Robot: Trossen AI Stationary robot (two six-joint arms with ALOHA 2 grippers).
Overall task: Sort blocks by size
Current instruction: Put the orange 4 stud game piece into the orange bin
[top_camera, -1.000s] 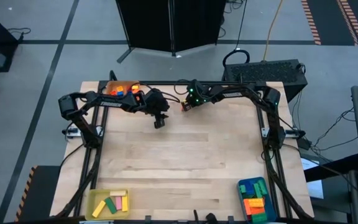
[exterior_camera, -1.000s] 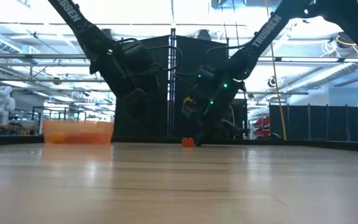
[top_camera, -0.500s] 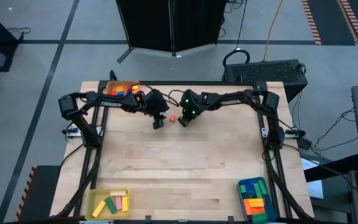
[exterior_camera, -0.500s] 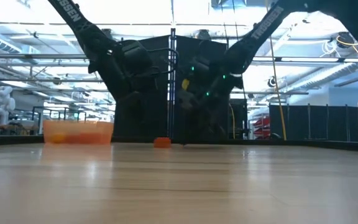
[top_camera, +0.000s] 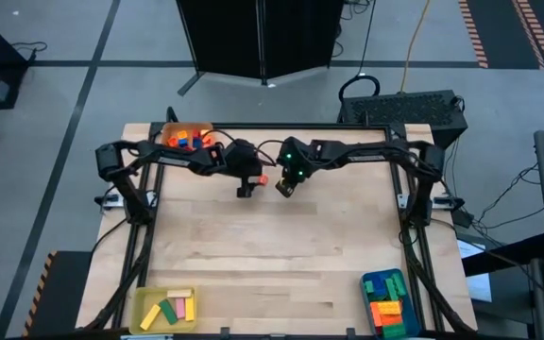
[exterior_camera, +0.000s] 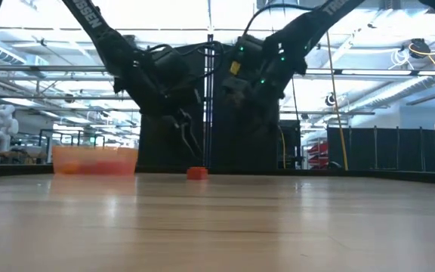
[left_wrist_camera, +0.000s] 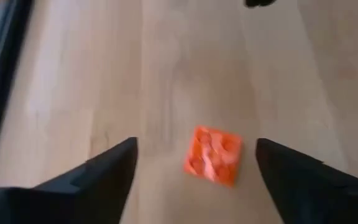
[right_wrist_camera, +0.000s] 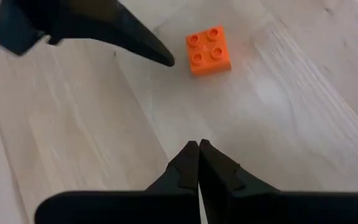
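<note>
Block: small square orange four-stud plastic brick [left_wrist_camera: 214, 155] lies loose on the wooden table [top_camera: 272, 246], no long axis.
Left gripper [left_wrist_camera: 194, 168]: spread wide, straddling it, nearer.
Right gripper [right_wrist_camera: 198, 163]: closed, empty, just beside.

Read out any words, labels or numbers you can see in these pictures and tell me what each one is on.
"TROSSEN": white letters running down the left arm in the low view.
"TROSSEN", only its first letters showing at the picture's top edge: on the right arm in the low view.
The orange block, the trays and the table show no print that can be read.
</note>
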